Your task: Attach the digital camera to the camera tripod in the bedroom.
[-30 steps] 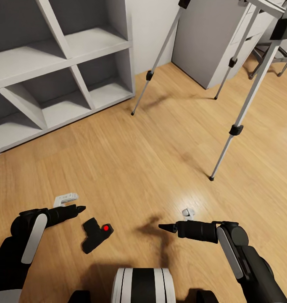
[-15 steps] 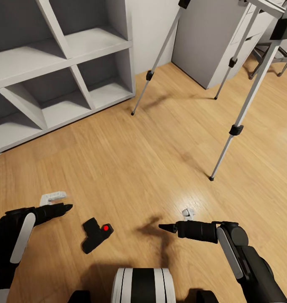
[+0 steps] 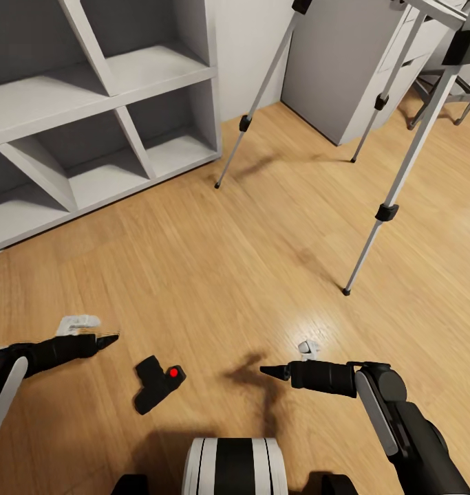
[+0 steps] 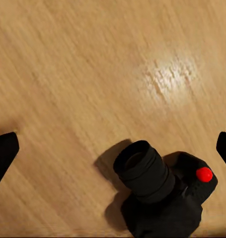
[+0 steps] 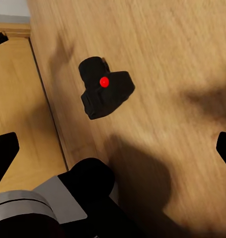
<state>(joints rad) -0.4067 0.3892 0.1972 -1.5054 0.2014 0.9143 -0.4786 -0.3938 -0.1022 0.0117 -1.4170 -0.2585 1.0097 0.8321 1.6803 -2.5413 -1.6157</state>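
The camera [image 3: 157,382] lies on the floor [image 3: 214,275] between the 2 grippers, nearer the left gripper [image 3: 108,338]; its body slants toward the robot; both grippers' jaws spread, empty.

- We see a black camera [image 3: 157,383] with a red dot.
- We see a light wood plank floor [image 3: 228,261].
- We see white shelving [image 3: 97,124].
- We see silver tripod [image 3: 400,179] legs with black joints.
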